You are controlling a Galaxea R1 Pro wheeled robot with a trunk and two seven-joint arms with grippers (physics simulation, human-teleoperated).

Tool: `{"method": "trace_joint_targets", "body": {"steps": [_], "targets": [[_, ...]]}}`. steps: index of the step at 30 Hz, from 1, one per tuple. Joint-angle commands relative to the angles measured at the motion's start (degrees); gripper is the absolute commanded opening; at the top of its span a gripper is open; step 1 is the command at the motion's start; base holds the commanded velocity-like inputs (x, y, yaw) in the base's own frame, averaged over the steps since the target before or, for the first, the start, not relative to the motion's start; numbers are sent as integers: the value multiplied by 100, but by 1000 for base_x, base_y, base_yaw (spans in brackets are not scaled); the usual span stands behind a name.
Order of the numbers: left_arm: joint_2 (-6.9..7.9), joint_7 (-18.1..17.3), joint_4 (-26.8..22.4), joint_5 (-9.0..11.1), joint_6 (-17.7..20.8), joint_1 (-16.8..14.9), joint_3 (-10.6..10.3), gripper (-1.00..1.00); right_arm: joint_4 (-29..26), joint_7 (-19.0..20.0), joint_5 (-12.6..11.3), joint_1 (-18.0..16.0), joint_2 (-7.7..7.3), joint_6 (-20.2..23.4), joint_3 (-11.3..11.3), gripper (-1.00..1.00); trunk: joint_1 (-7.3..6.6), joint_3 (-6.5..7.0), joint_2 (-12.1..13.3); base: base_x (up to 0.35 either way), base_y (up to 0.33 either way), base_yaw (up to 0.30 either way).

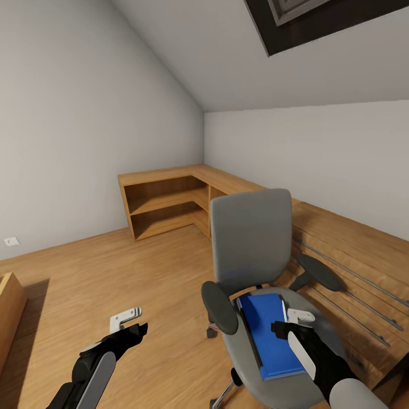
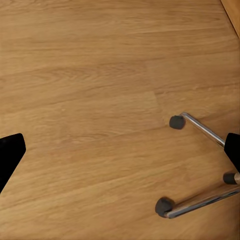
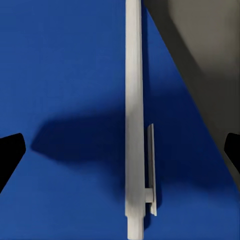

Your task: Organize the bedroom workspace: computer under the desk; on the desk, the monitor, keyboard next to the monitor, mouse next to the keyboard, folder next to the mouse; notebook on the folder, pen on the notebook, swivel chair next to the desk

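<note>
Two claws show in the head view, with the swivel chair [image 1: 250, 244] as the landmark. Behind the chair stands low wooden shelving [image 1: 170, 204] in the corner; at the chair's right a wooden slatted surface [image 1: 352, 250] lies close to its armrest. Left of the chair the wood floor [image 1: 113, 272] is wide and bare — much room there. On the seat lies the blue folder [image 1: 267, 329], and the white pen [image 3: 134, 115] rests on it near its edge. The right claw [image 1: 295, 322] hangs directly over the pen, fingers apart on both sides of it. The left claw [image 1: 128, 322] hovers over the floor beside the chair's chrome base [image 2: 200, 130] — also spread, holding nothing.
</note>
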Motion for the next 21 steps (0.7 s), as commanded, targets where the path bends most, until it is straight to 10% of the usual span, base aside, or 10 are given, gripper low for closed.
{"method": "trace_joint_targets", "body": {"steps": [1,21], "targets": [[6,59,-7,61,7,-4,-13,100,-10,-56,-60,-4,-9,17,42,100,-1,-6,-3,0,0,0],[6,51,-7,78,7,-4,-21,100,-10,-47,-60,-4,0,11,42,100,65,-60,-123,0,0,0]]}}
